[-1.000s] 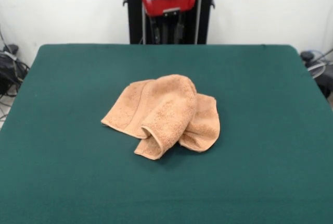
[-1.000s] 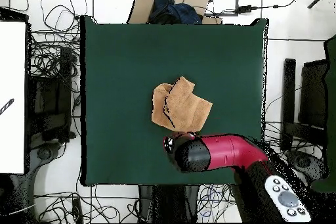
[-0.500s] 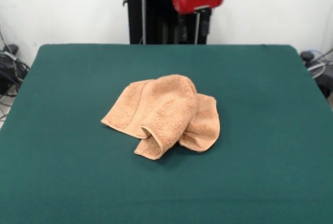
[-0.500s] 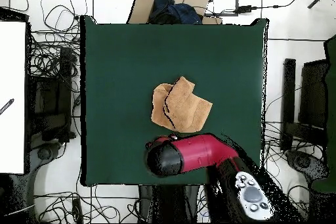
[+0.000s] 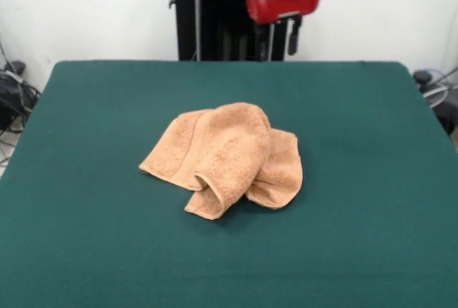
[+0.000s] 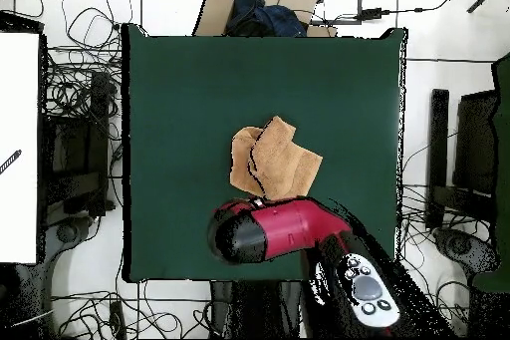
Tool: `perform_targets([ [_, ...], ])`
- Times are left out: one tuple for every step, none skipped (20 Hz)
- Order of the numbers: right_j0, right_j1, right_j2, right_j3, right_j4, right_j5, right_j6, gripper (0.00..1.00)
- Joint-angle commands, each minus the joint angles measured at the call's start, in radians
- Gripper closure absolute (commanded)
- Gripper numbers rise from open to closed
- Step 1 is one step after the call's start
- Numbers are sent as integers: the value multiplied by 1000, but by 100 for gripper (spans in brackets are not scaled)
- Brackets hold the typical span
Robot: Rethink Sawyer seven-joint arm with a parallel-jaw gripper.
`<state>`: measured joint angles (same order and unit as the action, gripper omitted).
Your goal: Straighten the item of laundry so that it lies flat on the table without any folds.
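1. The table [image 5: 86,251] is bare green felt on its left side, giving room to spread cloth out.
2. The towel [image 5: 225,157] lies crumpled near the table's middle, a thick fold rolled over its top and front. I judge it soft, limp and light; terry should drag on felt rather than slide. A free corner at the near-left edge looks best to pinch.
3. The gripper [image 5: 283,32] hangs high over the far edge, right of the towel, well apart; its claw is open.
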<state>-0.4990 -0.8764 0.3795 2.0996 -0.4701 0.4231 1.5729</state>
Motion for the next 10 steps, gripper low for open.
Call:
perform_targets([
  [-81, -8, -43, 114, 24, -81, 148, 0],
  [-93, -14, -27, 121, 35, -73, 139, 0],
  [-95, -15, -18, 124, 46, -64, 139, 0],
  [-93, -7, -12, 119, 50, -62, 139, 0],
  [-88, 11, -8, 103, 55, -57, 140, 0],
  [-81, 37, -4, 81, 56, -59, 142, 0],
  [-74, 56, -4, 60, 57, -54, 142, 0],
  [-65, 66, -10, 44, 54, -56, 144, 0],
  [-57, 76, -15, 28, 51, -58, 146, 0],
  [-49, 73, -30, 35, 42, -81, 160, 0],
])
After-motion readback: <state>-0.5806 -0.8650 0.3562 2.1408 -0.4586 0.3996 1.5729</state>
